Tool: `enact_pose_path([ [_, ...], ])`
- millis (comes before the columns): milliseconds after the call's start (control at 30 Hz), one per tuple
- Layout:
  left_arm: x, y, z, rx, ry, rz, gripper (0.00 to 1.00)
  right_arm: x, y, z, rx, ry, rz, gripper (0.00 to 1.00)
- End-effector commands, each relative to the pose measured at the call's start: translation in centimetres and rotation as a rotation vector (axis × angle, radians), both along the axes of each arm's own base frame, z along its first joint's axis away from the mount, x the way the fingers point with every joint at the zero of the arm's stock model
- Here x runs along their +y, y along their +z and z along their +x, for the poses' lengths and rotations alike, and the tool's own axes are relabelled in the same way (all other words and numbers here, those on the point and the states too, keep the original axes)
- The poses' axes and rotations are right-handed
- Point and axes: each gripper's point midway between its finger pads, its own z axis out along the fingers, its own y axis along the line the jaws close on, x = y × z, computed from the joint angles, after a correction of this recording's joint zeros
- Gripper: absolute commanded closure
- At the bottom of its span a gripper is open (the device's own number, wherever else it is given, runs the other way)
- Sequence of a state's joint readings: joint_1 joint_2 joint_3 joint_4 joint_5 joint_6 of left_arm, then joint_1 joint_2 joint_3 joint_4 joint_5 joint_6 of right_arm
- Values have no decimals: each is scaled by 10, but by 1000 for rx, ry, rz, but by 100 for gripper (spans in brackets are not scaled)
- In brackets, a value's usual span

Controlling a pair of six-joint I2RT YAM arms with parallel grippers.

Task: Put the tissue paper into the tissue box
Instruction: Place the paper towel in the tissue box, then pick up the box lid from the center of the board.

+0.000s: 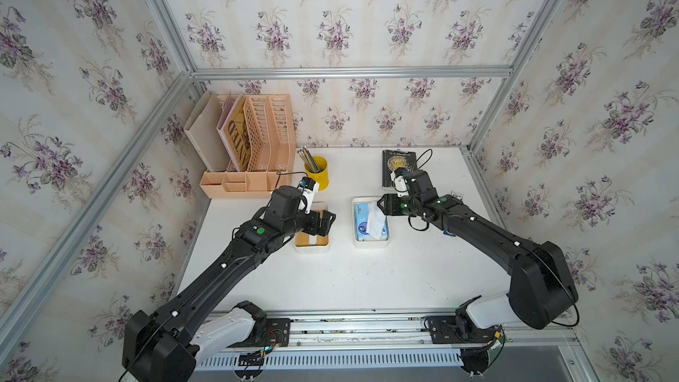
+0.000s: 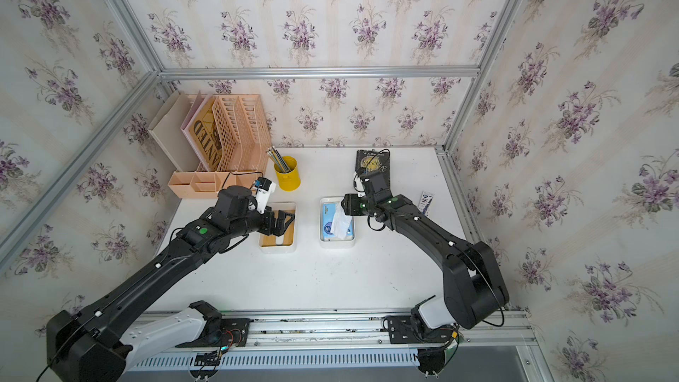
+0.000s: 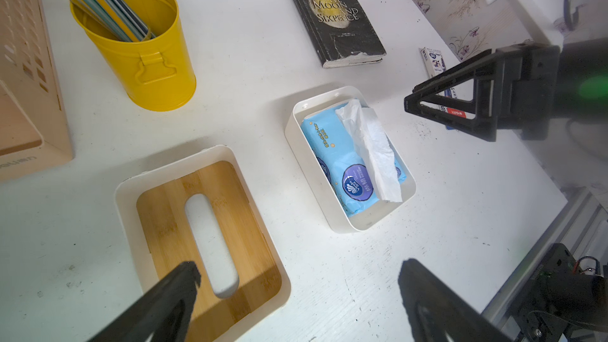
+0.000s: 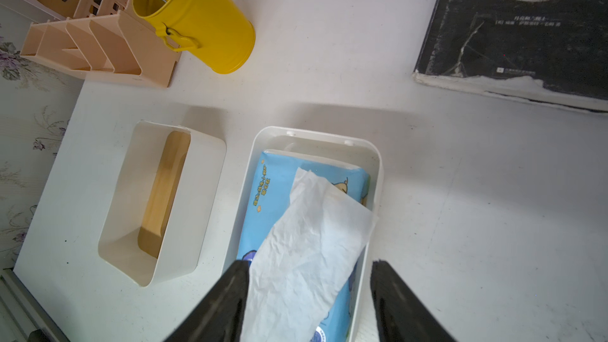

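The tissue paper lies flat inside the tissue box. Its blue pack nearly fills the white tub, and a white sheet is drawn out of the slit and draped along the top of the pack. In the top left view the tub sits just right of the frame's centre on the bench. The placing itself looks done.

What seems left is the closing. The lid lies on the bench just left of the tub in the top views, near it but apart. Its open side faces up, with the slotted bamboo panel at the bottom. It would need turning over and fitting on, with the sheet fed through the slot.

The right gripper hangs over one end of the pack. Its jaws are apart and the loose sheet lies between them, unpinched. The left gripper hovers over the lid with its jaws spread wide and empty.

Further out, toward the upper middle of the frame, stand a yellow pencil cup and a dark book.
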State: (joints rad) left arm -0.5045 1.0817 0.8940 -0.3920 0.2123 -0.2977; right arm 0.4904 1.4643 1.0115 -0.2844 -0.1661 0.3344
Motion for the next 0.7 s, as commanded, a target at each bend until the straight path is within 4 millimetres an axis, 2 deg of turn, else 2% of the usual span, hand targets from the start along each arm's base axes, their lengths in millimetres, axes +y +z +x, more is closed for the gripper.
enact_pose_path([
  [0,3,-1,1,-3,9,10,1,2,-7,-6,30,25,0,35],
  [333,6,-1,0,-1,22,22,1,28,-34,-12,102,91,17,31],
  [400,9,-4,-1,5,32,34,1,45,-37,-20,108,133,24,31],
  [667,27,-10,-5,8,103,85,1,75,-31,-17,97,179,90,30],
])
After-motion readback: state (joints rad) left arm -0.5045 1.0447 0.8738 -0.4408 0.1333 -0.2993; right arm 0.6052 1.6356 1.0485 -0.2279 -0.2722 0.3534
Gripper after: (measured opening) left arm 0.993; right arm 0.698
